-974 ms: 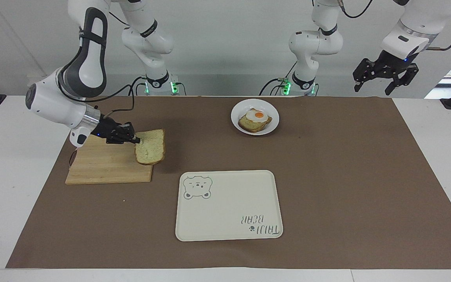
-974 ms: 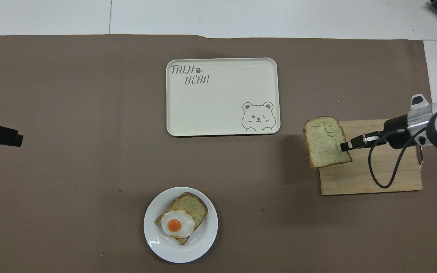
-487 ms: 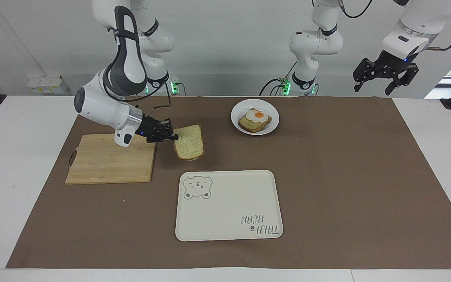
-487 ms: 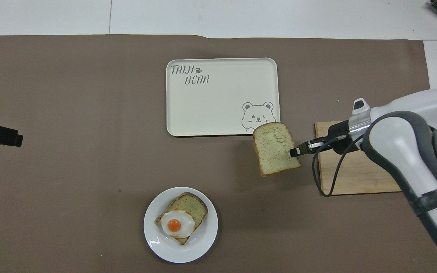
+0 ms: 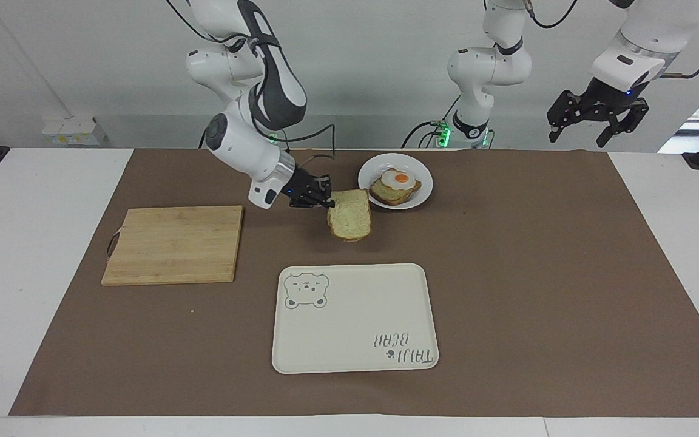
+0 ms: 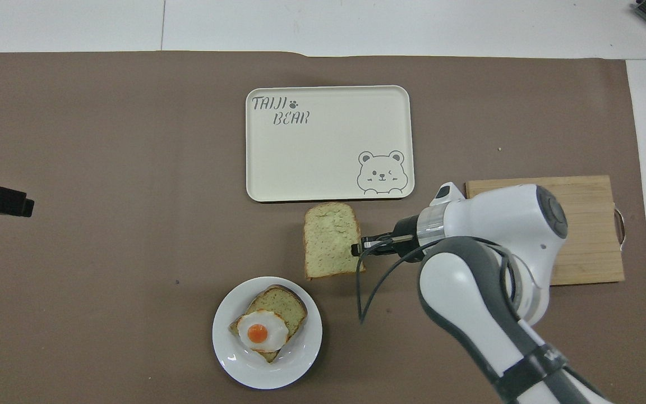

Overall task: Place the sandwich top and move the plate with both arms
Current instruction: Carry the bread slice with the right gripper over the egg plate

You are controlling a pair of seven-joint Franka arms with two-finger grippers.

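White walls and a white table (image 5: 22, 243) with a big brown sheet (image 5: 537, 273) spread over it, that's the setup. So the right end effector (image 5: 329, 205) is pinched shut on one edge of the sandwich top (image 5: 350, 222), holding the slice up in the air over the brown sheet, in the gap between the plate (image 5: 425, 193) and the cream bear-print tray (image 5: 355, 318). From overhead the right end effector (image 6: 356, 247) grips the slice (image 6: 328, 241) at its edge toward the right arm's end of the table, and the bread sits flat-ish with its pale green face up. The plate (image 6: 303, 359) is close by, nearer the robots than the tray (image 6: 328, 168), and it carries an egg-topped bread slice (image 5: 395, 186). Wooden cutting board (image 5: 173, 243) lies toward the right arm's end of the table, well apart from the slice, nothing on it. Left end effector (image 5: 598, 130) is way up at the left arm's end, hanging above the table edge with its fingers spread open and holding nothing; that arm is just waiting.
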